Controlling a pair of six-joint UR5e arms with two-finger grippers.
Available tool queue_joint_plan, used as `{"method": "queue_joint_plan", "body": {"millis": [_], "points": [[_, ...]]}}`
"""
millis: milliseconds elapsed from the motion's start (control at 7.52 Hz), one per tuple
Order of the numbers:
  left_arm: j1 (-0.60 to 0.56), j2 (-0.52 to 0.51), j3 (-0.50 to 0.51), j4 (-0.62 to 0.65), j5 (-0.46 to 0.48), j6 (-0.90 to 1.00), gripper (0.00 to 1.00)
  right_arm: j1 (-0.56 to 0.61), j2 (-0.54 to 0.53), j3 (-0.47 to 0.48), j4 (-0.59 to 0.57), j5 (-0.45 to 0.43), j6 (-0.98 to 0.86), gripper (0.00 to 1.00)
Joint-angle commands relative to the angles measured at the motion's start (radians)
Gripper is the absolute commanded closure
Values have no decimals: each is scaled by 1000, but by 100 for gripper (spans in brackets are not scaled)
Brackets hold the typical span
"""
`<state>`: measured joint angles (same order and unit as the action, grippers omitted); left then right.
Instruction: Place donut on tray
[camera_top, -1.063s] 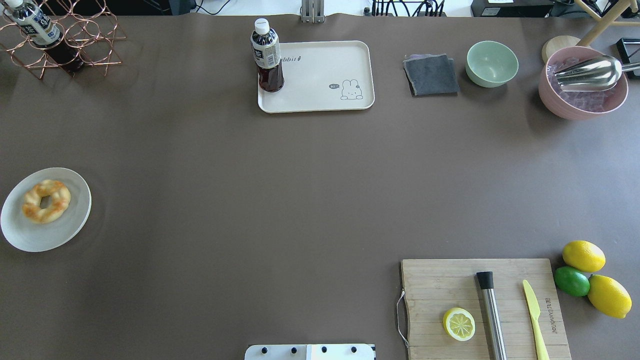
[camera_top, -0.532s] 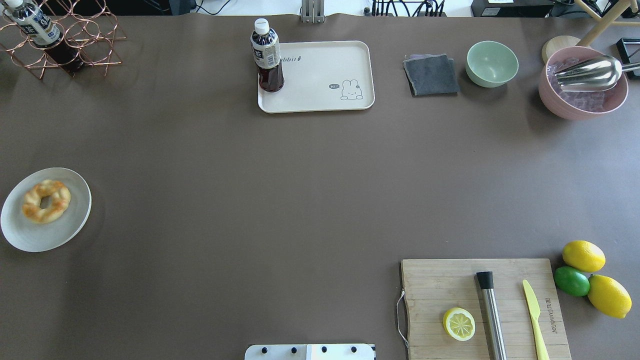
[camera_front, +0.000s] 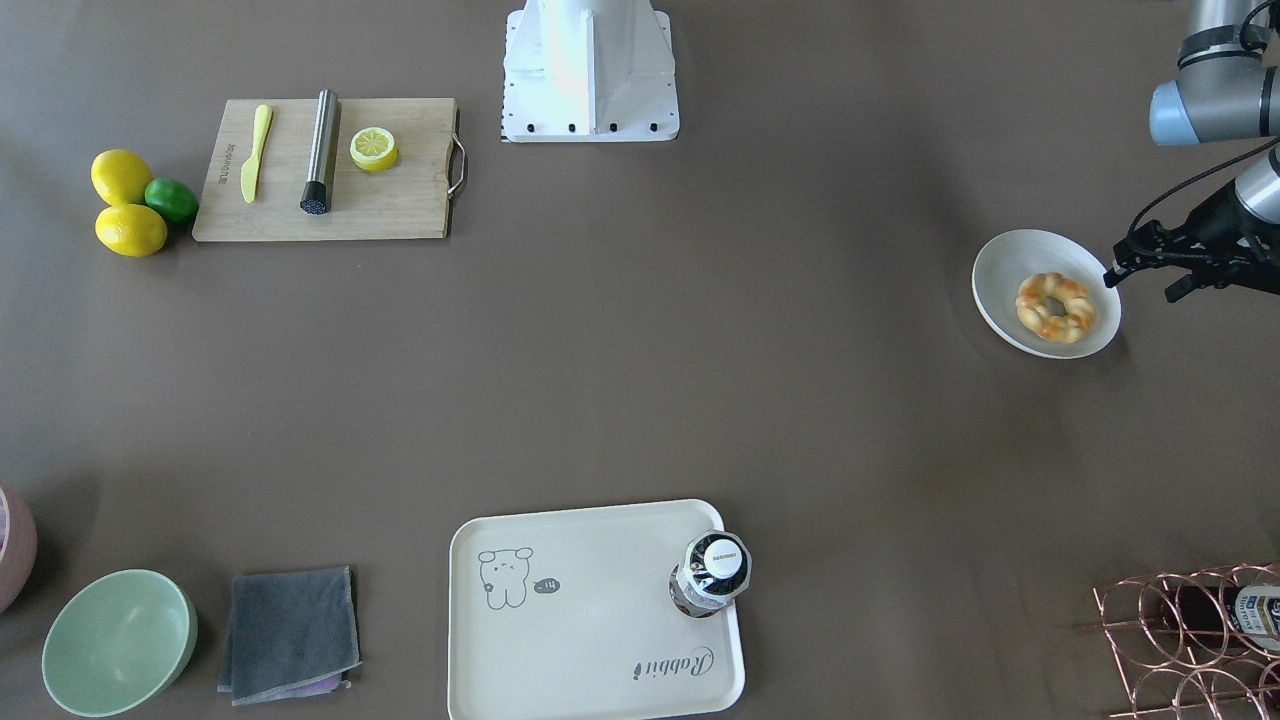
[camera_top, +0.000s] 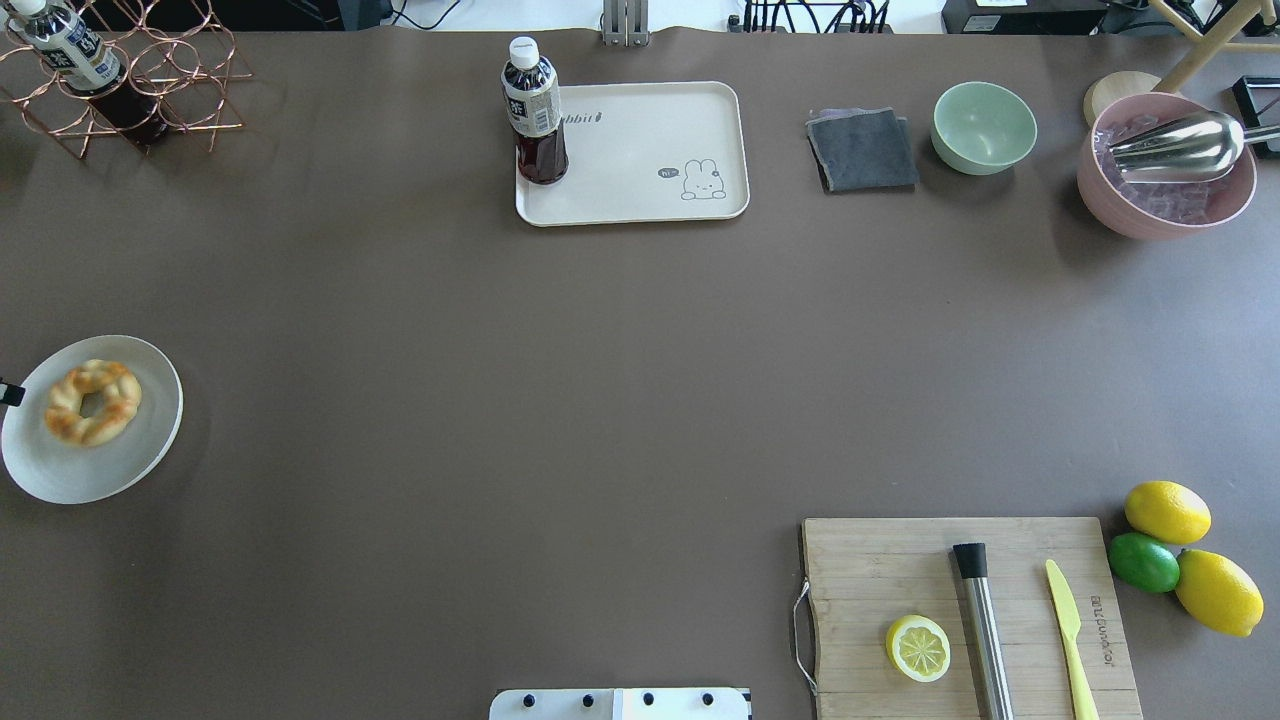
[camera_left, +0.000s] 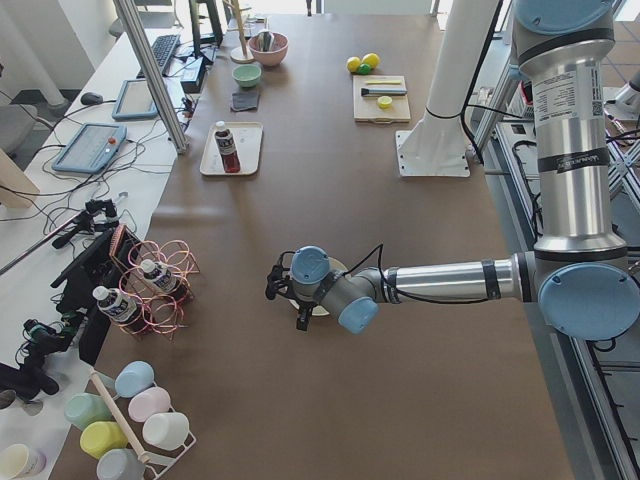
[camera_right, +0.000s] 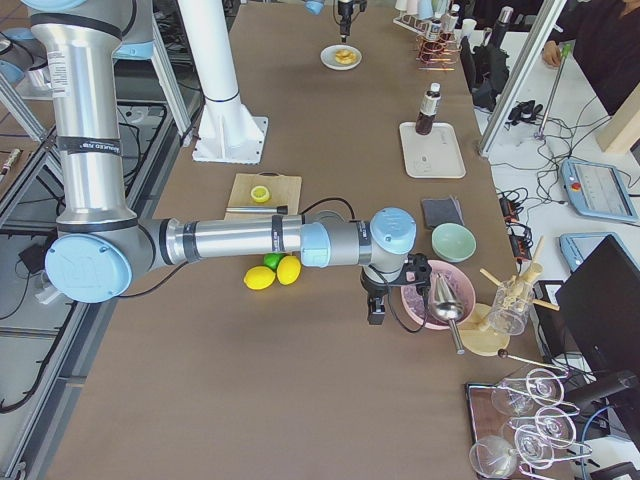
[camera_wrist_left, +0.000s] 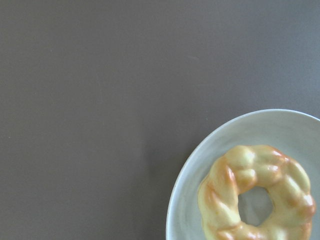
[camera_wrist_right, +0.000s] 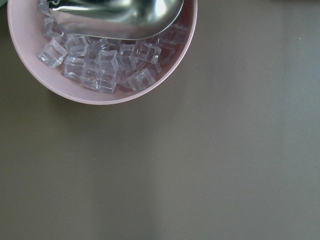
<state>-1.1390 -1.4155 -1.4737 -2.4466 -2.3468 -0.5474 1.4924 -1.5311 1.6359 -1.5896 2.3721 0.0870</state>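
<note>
Front-facing view first: the donut (camera_front: 1055, 307) lies flat on a white plate (camera_front: 1000, 262) at the left end of the tabletop (camera_front: 700, 380). The left gripper (camera_front: 1140, 287) hangs at the plate's outer rim. Its fingers (camera_front: 1115, 274) are spread apart with nothing between them, one tip just at the rim. The donut sits beside the fingers, toward the middle of the tabletop and clear of both tips. The tray (camera_front: 600, 620) is well apart from the plate, on the far side of the tabletop, with a bottle (camera_front: 712, 575) upright on its left part.

Overhead now: the donut is on the plate at the left edge, and only a black tip of the left gripper shows there, against the plate's rim. The tray is far and central, and the bottle stands on it.

From the left end, the near arm reaches out low and the left gripper covers most of the plate, so the donut is hidden here.

From the right end, the donut is a small speck on the far plate. The right gripper (camera_right: 377, 308) hangs beside a pink bowl (camera_right: 430, 325), and its fingers stand apart.

Left wrist view: the donut fills the lower right corner, resting on the plate.

Right wrist view: the pink bowl holds ice cubes (camera_wrist_right: 100, 65) and a metal scoop (camera_wrist_right: 115, 15).
</note>
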Motion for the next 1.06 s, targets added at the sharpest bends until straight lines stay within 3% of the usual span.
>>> {"method": "queue_joint_plan", "body": {"millis": [0,399,532,665,797,930], "points": [[25,-7,70,-92,29,-19,2,-12,-44,-8,170,-11,43,0],[39,-7,75,-92,29,-19,3,-20,-21,-10,177,-8,111,0],[47,-7,76,-101,29,-19,11,-20,-23,-8,177,-5,109,0],[50,-8,84,-115,29,-19,35,-20,-23,-4,177,-2,109,0],[51,-8,88,-129,29,-19,52,-20,-23,-4,177,-2,109,0],[57,-13,89,-130,29,-20,59,-20,-23,-4,177,-2,109,0]]}}
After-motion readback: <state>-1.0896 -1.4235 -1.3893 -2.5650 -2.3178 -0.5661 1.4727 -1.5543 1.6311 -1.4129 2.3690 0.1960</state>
